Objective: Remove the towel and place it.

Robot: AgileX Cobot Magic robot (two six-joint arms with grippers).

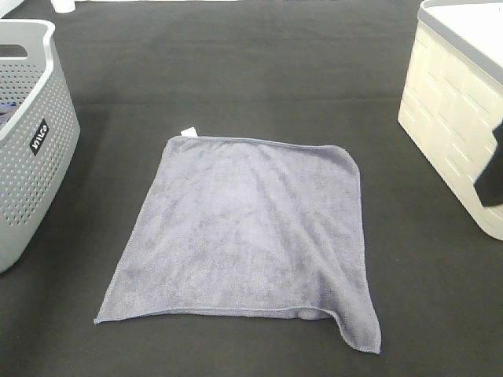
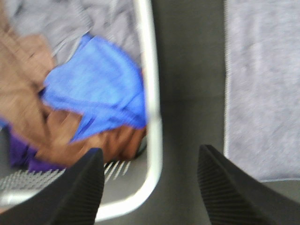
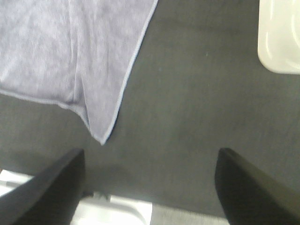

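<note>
My left gripper (image 2: 150, 185) hangs empty and parted over the basket (image 1: 31, 157) rim. The towel (image 1: 247, 236) lies flat on the mat (image 1: 259, 71). My right gripper (image 3: 150, 187), wide open, should pinch the near corner cleanly, mat excluded.

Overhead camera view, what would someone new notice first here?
The grey-lavender towel lies spread flat in the middle of the black mat, one near corner trailing out. A perforated grey basket stands at the left edge, holding blue and brown cloths in the left wrist view, and a cream bin stands at the right.
</note>
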